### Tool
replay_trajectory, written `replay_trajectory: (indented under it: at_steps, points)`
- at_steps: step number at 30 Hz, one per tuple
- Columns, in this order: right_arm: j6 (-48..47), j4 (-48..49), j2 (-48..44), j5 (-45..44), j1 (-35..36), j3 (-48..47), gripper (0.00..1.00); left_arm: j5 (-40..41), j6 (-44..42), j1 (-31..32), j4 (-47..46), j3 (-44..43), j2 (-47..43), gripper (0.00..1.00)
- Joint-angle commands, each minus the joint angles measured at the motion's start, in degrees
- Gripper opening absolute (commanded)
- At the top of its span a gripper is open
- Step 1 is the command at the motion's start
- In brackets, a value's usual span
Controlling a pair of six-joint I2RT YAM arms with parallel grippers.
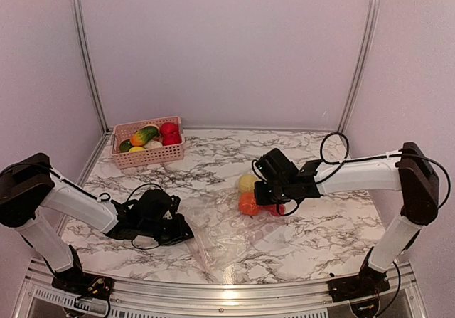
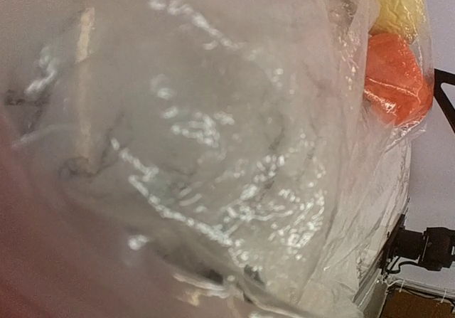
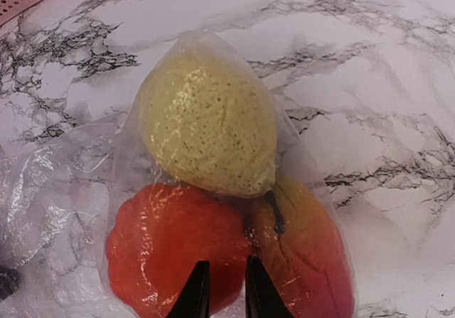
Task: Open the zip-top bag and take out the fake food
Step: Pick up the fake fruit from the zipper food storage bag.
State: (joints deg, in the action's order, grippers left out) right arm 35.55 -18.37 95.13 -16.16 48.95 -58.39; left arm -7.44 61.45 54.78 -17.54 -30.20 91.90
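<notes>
While the clear, crinkled bag (image 1: 226, 227) lies on the marble table (image 1: 213, 158) between my arms, the toy food (image 3: 206, 129), yellow, orange and red, sits bunched in its right end. My right wrist view shows my right gripper (image 3: 224, 297) a slit apart over that food. My left wrist view shows mostly film, hiding my left gripper (image 1: 179, 232) at the bag's near edge, so I cannot tell either grip.
</notes>
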Motion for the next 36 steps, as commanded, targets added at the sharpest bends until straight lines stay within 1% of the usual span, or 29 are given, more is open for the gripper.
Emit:
replay_trajectory:
  at_steps: [1, 5, 11, 15, 19, 23, 26, 29, 34, 36]
  points:
    - [0.27, 1.04, 2.24, -0.86, -0.39, -2.06, 0.17, 0.85, -1.33, 0.25, 2.66, -0.81, -1.08, 0.11]
    - [0.50, 0.67, 3.57, -1.58, -0.42, -1.91, 0.16, 0.88, -1.55, 0.26, 3.03, -0.90, -1.19, 0.12]
    - [0.29, 1.60, 3.82, -0.01, -0.35, -0.80, 0.15, 1.05, -1.61, 0.22, 3.19, -0.93, -1.53, 0.12]
    - [-1.53, 1.67, 2.87, 0.65, 0.64, -1.49, 0.23, 1.20, -1.58, 0.23, 3.39, -1.16, -1.96, 0.13]
    - [-3.23, -0.59, 3.98, -0.01, 1.79, -3.93, 0.33, 1.59, -1.95, 0.23, 3.29, -1.39, -3.03, 0.15]
    - [-4.19, -1.49, 6.07, 0.15, 2.98, -5.22, 0.41, 2.13, -2.41, 0.15, 4.11, -2.08, -3.93, 0.16]
    - [-4.46, -2.73, 8.13, -0.09, 3.67, -6.50, 0.44, 2.35, -2.69, 0.15, 4.44, -2.28, -4.35, 0.17]
    - [-3.92, -3.31, 9.70, -0.18, 3.93, -7.17, 0.44, 2.36, -2.80, 0.16, 4.61, -2.30, -4.36, 0.17]
    - [-2.14, -2.65, 7.88, -0.58, 3.96, -6.12, 0.31, 2.54, -2.64, 0.15, 4.71, -1.88, -4.53, 0.17]
    - [-1.48, -2.07, 6.11, -1.44, 3.92, -5.36, 0.28, 2.61, -2.52, 0.17, 4.70, -1.73, -4.62, 0.17]
